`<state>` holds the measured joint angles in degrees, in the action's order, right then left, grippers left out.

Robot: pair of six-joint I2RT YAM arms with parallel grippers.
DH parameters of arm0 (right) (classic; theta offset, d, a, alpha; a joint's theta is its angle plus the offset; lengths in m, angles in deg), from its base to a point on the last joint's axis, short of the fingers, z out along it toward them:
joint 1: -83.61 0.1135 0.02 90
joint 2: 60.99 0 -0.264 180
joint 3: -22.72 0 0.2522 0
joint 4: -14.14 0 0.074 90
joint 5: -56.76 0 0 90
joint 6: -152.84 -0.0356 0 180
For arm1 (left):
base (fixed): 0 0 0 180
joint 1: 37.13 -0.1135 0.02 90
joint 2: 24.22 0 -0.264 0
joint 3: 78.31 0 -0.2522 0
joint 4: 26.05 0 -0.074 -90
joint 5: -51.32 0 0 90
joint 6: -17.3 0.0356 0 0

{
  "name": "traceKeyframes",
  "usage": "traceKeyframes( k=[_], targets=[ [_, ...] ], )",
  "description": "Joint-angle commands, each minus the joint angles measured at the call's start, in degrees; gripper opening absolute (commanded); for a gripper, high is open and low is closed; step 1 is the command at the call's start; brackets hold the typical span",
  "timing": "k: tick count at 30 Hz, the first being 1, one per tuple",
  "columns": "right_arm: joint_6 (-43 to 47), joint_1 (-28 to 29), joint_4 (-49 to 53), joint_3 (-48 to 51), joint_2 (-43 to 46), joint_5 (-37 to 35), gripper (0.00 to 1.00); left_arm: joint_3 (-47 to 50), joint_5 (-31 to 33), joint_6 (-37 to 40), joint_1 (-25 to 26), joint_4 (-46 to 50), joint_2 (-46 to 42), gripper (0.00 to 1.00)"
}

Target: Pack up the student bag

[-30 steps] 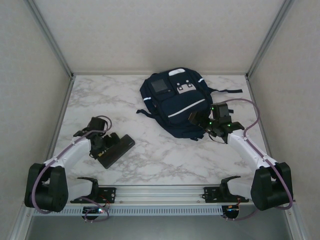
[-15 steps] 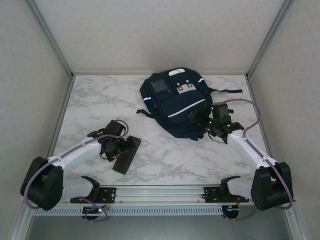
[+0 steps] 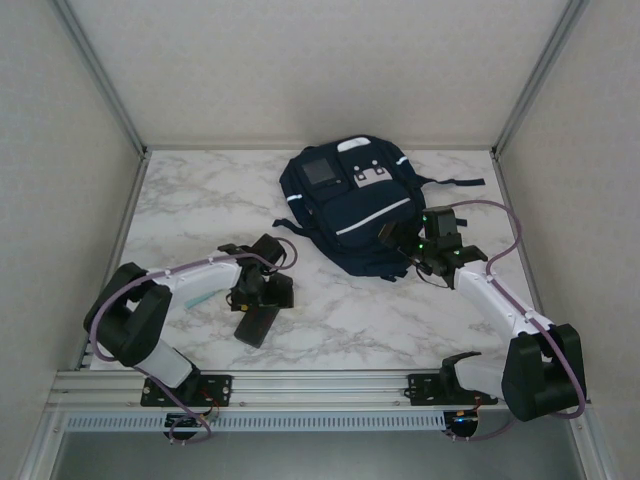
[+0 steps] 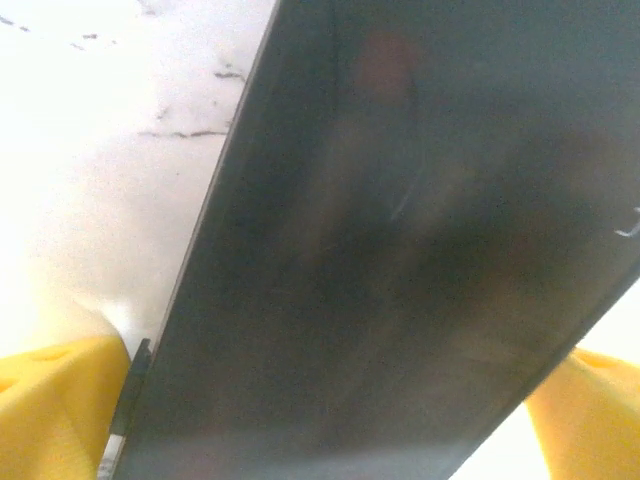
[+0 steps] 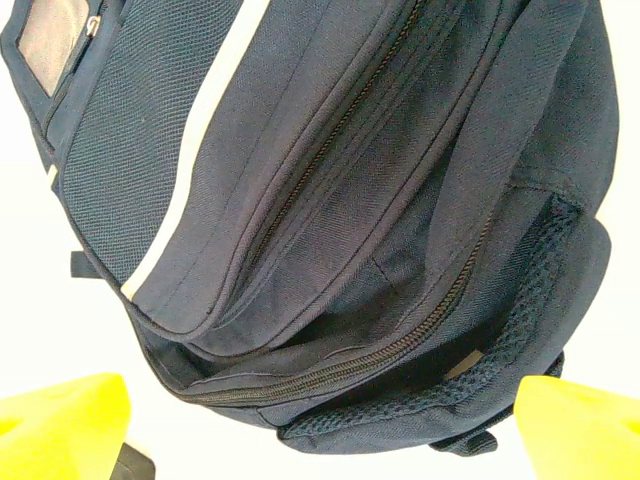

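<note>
Under left claw [image 3: 262, 290], half-hidden dark slab [image 3: 255, 326].

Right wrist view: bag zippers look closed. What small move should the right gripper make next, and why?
Probably ease the right gripper onto the closed zipper of the student bag: its jaws stand open before it, and the left gripper holds a dark slab.

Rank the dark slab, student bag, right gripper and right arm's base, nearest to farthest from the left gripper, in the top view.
1. dark slab, clamped in the left gripper.
2. student bag, farther back, to the right.
3. right gripper, at the bag's near right edge.
4. right arm's base, at the near right corner.
</note>
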<state>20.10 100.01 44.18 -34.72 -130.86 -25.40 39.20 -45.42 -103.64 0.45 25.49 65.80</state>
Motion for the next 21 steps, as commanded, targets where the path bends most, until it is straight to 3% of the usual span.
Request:
traceKeyframes(
  k=[1, 6, 13, 21],
  targets=[
    [-0.28, 0.39, 0.7, 0.1, 0.67, -1.41, 0.99, -1.44, 3.12, 3.67, 0.56, 3.59, 3.01, 0.97],
    [-0.08, 0.41, 0.37, 0.22, 0.87, -0.77, 0.99, -2.18, 2.24, 3.78, 0.43, 2.44, 3.72, 0.63],
    [5.87, 3.9, -5.84, -0.22, 1.43, 6.38, 0.99, -9.76, 1.67, 0.7, -1.28, 1.17, 0.84, 0.67],
    [12.27, 12.95, -14.76, -1.52, -2.14, 14.93, 0.98, -20.45, -5.77, -9.71, -6.88, -10.09, 1.37, 0.67]
  ],
)
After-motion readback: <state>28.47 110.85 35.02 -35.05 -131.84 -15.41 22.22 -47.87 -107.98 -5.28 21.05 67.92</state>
